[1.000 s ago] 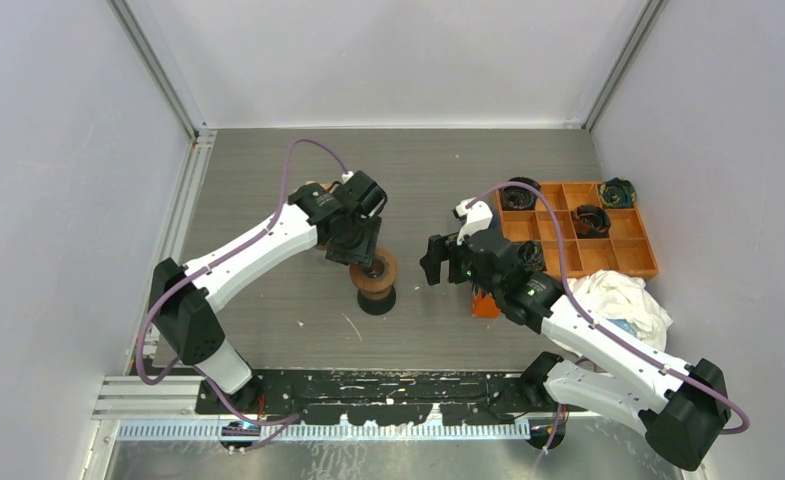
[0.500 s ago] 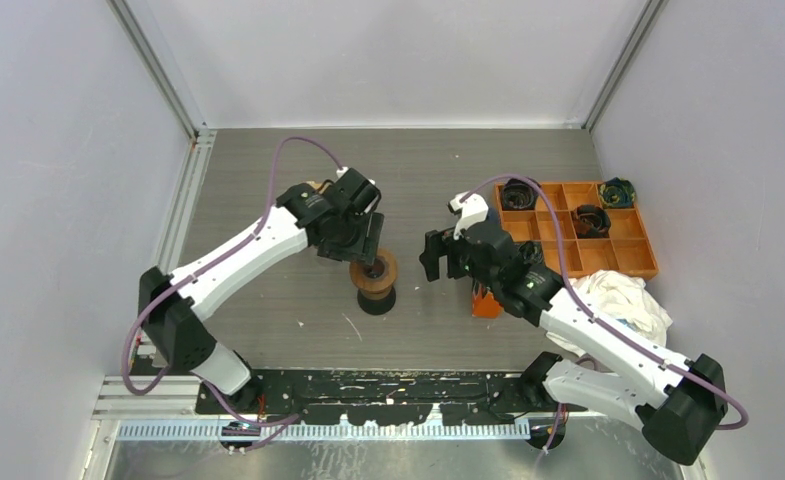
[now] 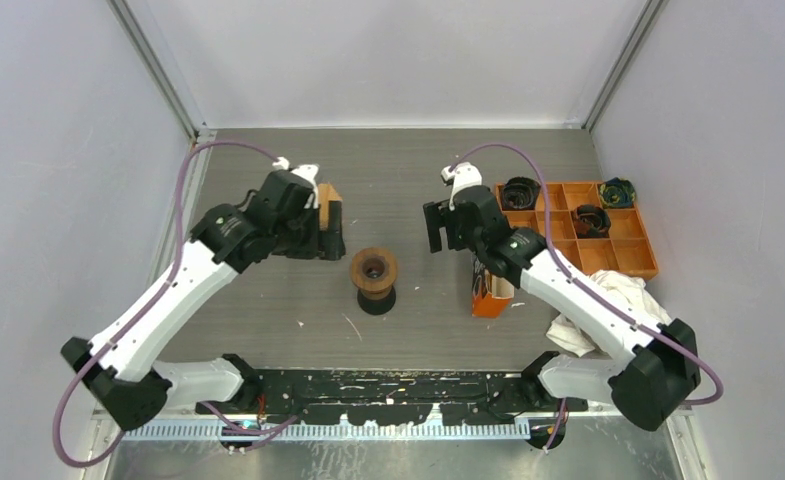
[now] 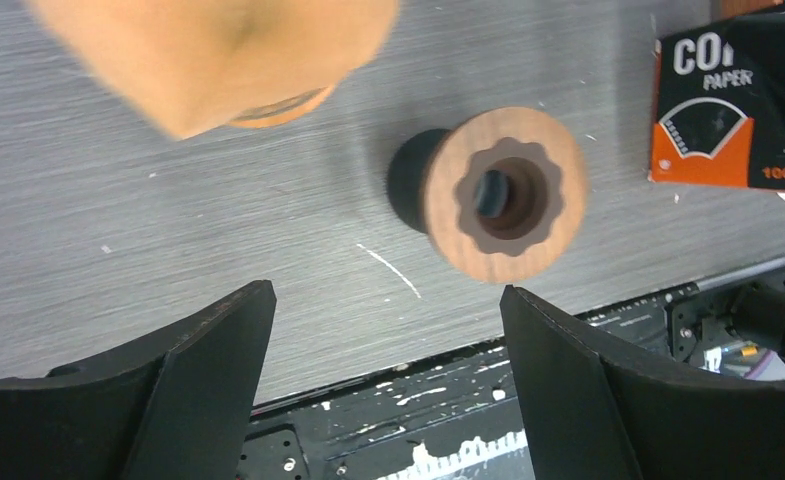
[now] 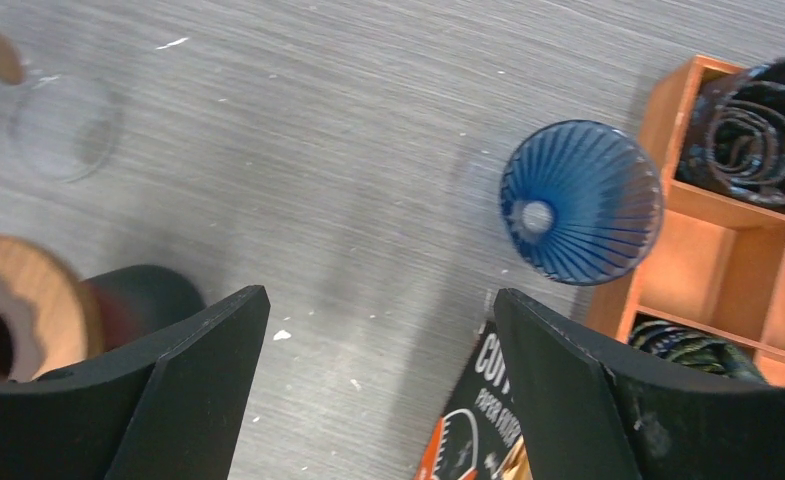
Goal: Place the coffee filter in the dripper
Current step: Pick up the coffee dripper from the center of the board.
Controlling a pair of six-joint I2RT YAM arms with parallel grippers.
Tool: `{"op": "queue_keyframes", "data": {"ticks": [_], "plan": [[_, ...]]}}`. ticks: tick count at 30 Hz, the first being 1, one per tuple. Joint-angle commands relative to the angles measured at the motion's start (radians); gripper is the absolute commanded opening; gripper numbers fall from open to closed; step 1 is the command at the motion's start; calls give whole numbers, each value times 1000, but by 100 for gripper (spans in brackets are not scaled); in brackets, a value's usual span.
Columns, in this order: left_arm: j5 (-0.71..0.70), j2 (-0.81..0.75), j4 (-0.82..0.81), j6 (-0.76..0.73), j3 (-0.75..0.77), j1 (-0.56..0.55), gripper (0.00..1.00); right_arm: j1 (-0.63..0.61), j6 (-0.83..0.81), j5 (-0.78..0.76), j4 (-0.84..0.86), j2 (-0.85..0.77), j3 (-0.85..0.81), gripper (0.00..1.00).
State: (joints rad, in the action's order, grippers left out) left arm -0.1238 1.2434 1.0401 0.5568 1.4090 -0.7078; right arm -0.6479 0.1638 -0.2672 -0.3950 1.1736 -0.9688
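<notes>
paper filters inside the orange box (image 4: 725, 100) are likely handling light and floppy, suiting a gentle edge pinch. left claw (image 4: 385, 300) and right claw (image 5: 380, 300) are gaping wide, empty.

The grey tabletop (image 3: 418, 170) is matt, with a fine brushed, wood-like grain and a few pale scuffs. The round brown wooden holder (image 4: 505, 245) shows smooth, satin grain around a darker scalloped inset. The blue ribbed cone dripper (image 5: 580, 203) is glossy and translucent, glass or plastic. The orange-and-black filter box (image 4: 733, 100), upper right in the left wrist view, is printed matt cardboard. The white crumpled cloth (image 3: 618, 295) looks soft and creased
</notes>
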Motion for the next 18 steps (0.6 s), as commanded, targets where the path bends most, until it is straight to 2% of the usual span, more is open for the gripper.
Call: {"op": "queue_keyframes", "data": {"ticks": [1,3,10,18], "plan": [[-13,-127,-55,-36,-84,82,87,49,-45,-64,-10,58,-75,89],[-11,-172,-61,-51,-127,124,92,72,-53,-73,-10,98,-88,88],[-15,-290,-72,-139,-233,255,100,126,-91,-98,5,237,-131,82],[-149,-334,-128,-237,-354,339,99,143,-135,-173,22,391,-209,71]]}}
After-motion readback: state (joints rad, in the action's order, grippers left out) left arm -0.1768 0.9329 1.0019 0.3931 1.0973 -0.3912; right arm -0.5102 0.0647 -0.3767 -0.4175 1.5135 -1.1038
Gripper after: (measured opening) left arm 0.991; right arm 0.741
